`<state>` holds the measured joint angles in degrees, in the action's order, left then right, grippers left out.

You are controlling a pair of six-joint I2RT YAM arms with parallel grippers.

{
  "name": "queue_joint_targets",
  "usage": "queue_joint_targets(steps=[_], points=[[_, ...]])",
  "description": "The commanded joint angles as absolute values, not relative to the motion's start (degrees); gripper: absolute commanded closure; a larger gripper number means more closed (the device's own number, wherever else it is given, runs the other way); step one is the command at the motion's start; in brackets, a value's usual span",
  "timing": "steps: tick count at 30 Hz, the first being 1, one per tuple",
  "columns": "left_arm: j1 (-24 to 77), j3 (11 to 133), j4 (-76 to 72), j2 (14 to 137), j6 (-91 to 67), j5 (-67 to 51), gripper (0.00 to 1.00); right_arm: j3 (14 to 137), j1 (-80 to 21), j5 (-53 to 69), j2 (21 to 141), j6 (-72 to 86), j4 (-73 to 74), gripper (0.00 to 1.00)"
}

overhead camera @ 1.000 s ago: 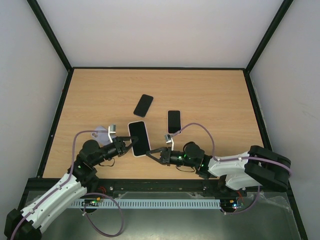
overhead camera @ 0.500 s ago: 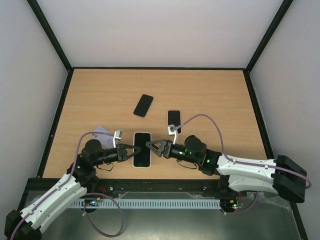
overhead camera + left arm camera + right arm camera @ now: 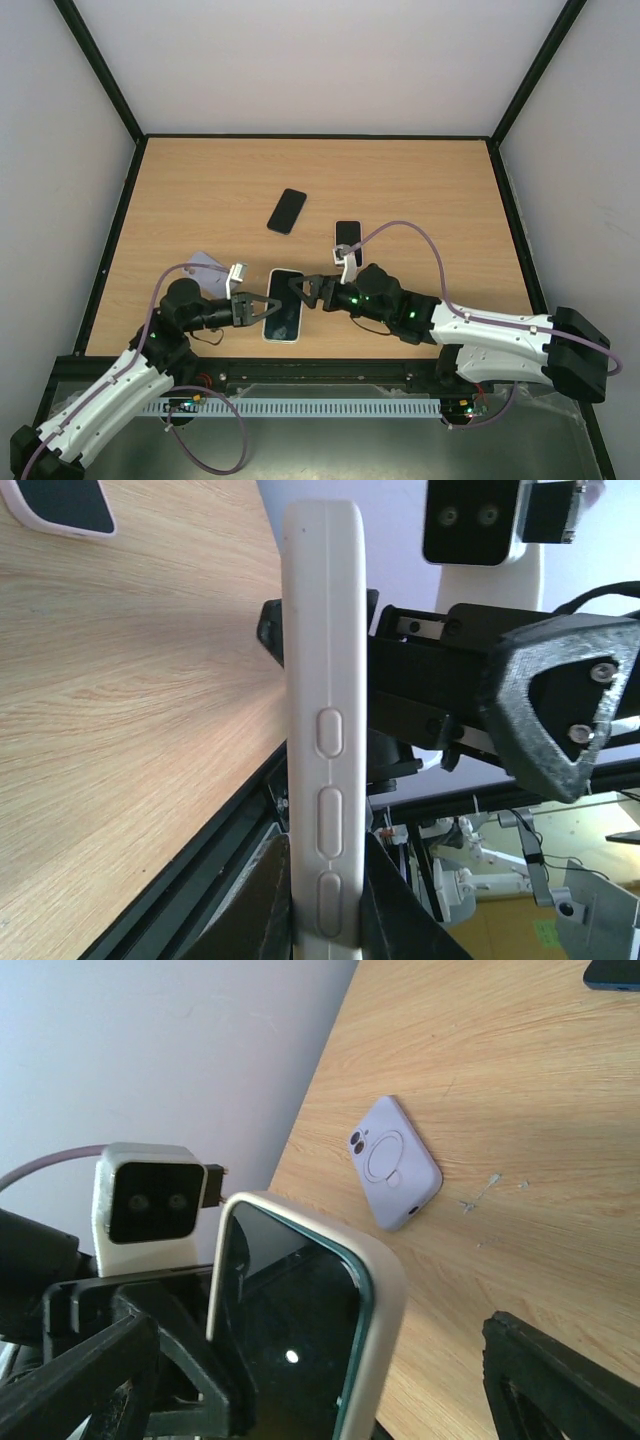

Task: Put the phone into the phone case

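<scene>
**Two-handed pose over the near part of the table (image 3: 420,180).** The left gripper (image 3: 257,308) is closed narrow on the phone (image 3: 283,320), which sits inside a white case (image 3: 325,680). Its fingers (image 3: 268,910) pinch the case across its thickness at one long edge, with the side buttons facing that wrist's camera.

The phone lies directly ahead of the left fingertips, its long axis crosswise to their reach and its screen up. It appears to be held clear of the wood.

The right gripper (image 3: 303,292) stands wide and holds nothing. Its jaws sit either side of the opposite long edge, near the far corner, with no visible contact. From this hand the phone is straight ahead and very near. Both hands are at the phone, but only the left bears it.

Whether the phone is pressed fully home cannot be told. A thin greenish edge shows inside the case rim in the right wrist view. The likely next move is a press or squeeze by the right hand, which depends on its jaws closing across the case's thickness.

The surface is flat, bare wood grain. A lilac case (image 3: 393,1160) lies ahead of the right hand, past the phone. A second cased phone (image 3: 347,234) lies near the right wrist, and a dark phone (image 3: 287,210) lies farther off. Pale walls close three sides.
</scene>
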<state>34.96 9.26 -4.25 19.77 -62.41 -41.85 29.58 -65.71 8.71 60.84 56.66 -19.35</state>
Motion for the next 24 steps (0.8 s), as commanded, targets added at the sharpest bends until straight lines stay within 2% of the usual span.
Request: queue_joint_targets(steps=[1,7,17,21,23,24], points=[[35.14,12.7,-8.08,19.32,-62.05,-44.84,0.98,31.46,-65.57,10.41,61.59,55.95,-20.29,0.15],[35.07,12.41,-8.88,17.71,-62.68,-46.94,0.98,27.93,-65.48,15.35,61.73,60.97,-31.98,0.22],[35.1,11.37,-10.06,16.08,-64.16,-48.32,0.98,21.73,-64.92,12.92,59.55,67.35,-44.8,0.68],[35.07,11.46,-9.24,16.23,-63.88,-48.15,0.98,21.77,-64.94,13.26,58.97,66.79,-44.98,0.9],[35.13,12.12,-6.56,16.86,-62.26,-47.22,0.98,21.57,-64.87,12.51,58.32,66.4,-44.55,0.97],[35.12,12.89,-4.32,17.14,-60.99,-46.55,0.98,21.43,-64.86,11.97,57.9,66.21,-44.16,0.98]])
